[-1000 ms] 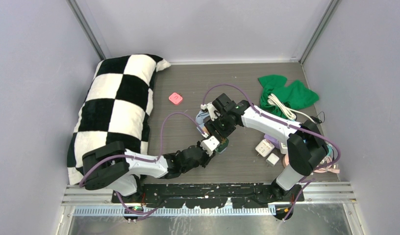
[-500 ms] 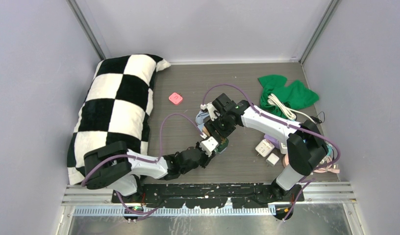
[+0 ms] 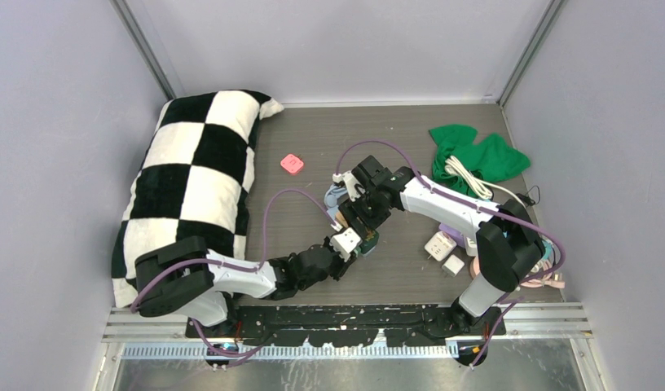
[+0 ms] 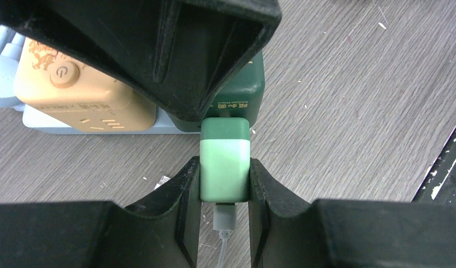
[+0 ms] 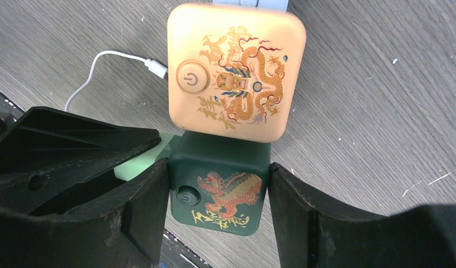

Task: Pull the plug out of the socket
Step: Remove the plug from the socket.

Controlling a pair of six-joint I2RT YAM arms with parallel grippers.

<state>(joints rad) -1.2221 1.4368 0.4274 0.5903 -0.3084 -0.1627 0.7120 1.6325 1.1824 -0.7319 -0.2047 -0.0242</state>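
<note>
A pale green plug (image 4: 224,151) with a white USB cable at its back sits in the side of a dark green cube socket (image 4: 242,95) printed with a dragon (image 5: 220,190). My left gripper (image 4: 224,166) is shut on the plug, one finger pressed on each side. From above, my right gripper (image 5: 217,174) is shut on the dark green socket, its fingers against two opposite faces. In the top view both grippers meet at mid-table, left (image 3: 358,242) and right (image 3: 363,220). In the right wrist view the plug (image 5: 142,162) shows only as a sliver beside my left fingers (image 5: 75,145).
An orange dragon cube socket (image 5: 237,72) touches the green one, on a pale blue base (image 4: 75,120). A checkered pillow (image 3: 199,179) lies left, a pink item (image 3: 292,164) behind, a green cloth (image 3: 476,155) with a coiled white cable back right, and white adapters (image 3: 440,244) right.
</note>
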